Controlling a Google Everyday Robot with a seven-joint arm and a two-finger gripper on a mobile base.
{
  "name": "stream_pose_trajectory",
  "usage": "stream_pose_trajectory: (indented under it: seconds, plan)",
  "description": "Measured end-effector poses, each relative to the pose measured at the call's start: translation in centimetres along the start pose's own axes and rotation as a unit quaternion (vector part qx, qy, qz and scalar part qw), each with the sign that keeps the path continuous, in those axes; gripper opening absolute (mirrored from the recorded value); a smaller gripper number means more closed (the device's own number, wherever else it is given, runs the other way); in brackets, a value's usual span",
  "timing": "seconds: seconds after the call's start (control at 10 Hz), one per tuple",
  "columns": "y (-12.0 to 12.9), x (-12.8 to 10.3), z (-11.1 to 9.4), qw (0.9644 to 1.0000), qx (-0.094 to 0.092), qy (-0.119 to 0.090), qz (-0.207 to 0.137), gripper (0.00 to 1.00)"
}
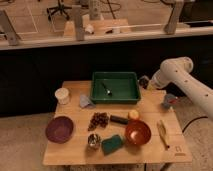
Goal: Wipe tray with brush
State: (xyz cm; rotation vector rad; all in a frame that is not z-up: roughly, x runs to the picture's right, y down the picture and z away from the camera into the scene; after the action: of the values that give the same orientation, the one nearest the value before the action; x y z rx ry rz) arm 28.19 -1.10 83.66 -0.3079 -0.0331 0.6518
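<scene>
On the pale wooden counter, behind a flat green sponge and a round orange bowl, the large dark-green rectangular plastic tray held a black-handled spoon on its floor. Just beside the tray's right wall hung the hand, fingers closed on the small dark brush.

Smooth white tubular arm; dark brush held beside tray.

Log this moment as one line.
large dark-green rectangular plastic tray: on wooden table | small dark brush: held in gripper | gripper: closed on brush, just outside tray's arm-side wall
</scene>
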Motion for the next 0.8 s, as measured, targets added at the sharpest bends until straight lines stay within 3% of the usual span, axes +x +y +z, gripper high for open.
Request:
stream_pose_trajectory:
  seconds: [0.5, 0.6, 0.8]
  plan:
    - [1.3, -2.8, -0.7, 0.9990, -0.012, -0.028, -0.033, 0.05]
    - [1.6, -3.4, -0.9, 0.9983, -0.019, -0.036, -0.041, 0.05]
    - [2.7, -4.9, -0.4, 0.9959, -0.051, -0.046, -0.059, 0.05]
